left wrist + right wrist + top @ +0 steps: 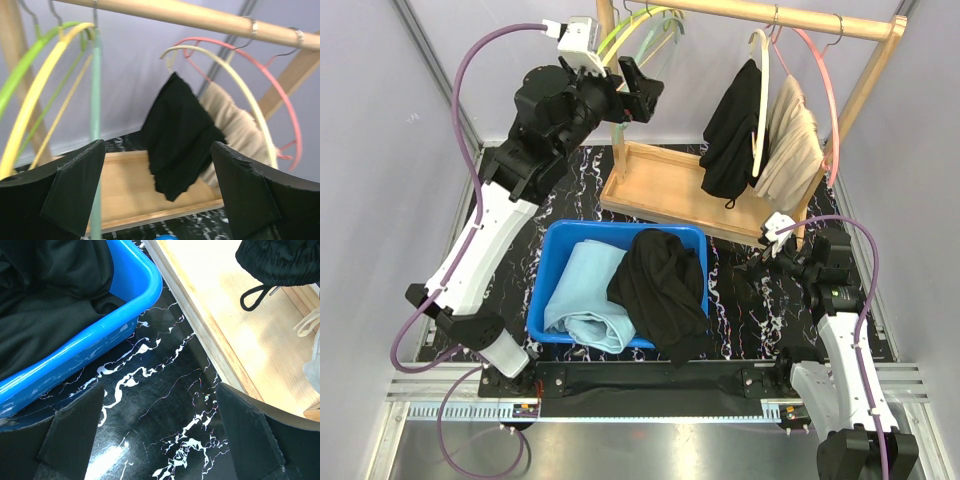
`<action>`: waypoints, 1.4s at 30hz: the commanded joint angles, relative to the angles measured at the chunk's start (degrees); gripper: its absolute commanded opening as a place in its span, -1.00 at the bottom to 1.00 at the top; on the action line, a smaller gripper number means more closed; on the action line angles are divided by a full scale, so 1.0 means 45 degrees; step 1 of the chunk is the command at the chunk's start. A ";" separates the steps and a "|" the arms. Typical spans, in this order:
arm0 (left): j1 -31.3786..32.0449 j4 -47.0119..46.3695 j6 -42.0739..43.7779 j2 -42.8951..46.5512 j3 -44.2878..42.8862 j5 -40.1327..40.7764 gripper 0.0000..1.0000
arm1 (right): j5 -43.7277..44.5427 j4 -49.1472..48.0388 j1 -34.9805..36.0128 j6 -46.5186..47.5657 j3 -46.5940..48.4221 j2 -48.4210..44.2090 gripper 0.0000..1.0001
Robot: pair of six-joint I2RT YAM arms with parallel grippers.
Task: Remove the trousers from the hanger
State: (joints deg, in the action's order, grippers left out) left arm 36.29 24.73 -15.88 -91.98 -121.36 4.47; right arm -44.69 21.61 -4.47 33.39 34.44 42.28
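Black trousers (730, 135) hang on a cream hanger (761, 90) and beige trousers (790, 148) on a pink hanger (823, 90), both on the wooden rail (770, 14). Light blue trousers (582, 292) and another black pair (660, 288) lie in the blue bin (552, 250). My left gripper (650, 92) is raised beside the empty hangers, open and holding nothing. In the left wrist view it (156, 150) faces the hanging black trousers (180, 135) and beige trousers (235, 125). My right gripper (157, 390) is open, low over the marbled table.
Empty green (25, 65), yellow (35, 95) and teal (95, 90) hangers hang at the rail's left end, the teal one close to my left finger. The rack's wooden base (660, 185) stands behind the bin. The bin's corner (145, 295) lies left of my right gripper.
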 commanded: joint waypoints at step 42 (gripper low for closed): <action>0.4396 -0.1999 0.2178 -0.6805 -0.5101 0.5568 -0.52 | -0.0109 -0.0739 -0.0218 0.0159 -0.0113 -0.0802 0.99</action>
State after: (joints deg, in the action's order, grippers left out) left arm 56.42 20.80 -12.34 -122.72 -141.32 23.75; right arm -44.66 20.75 -4.99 33.58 34.02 39.27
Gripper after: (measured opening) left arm 0.288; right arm 0.994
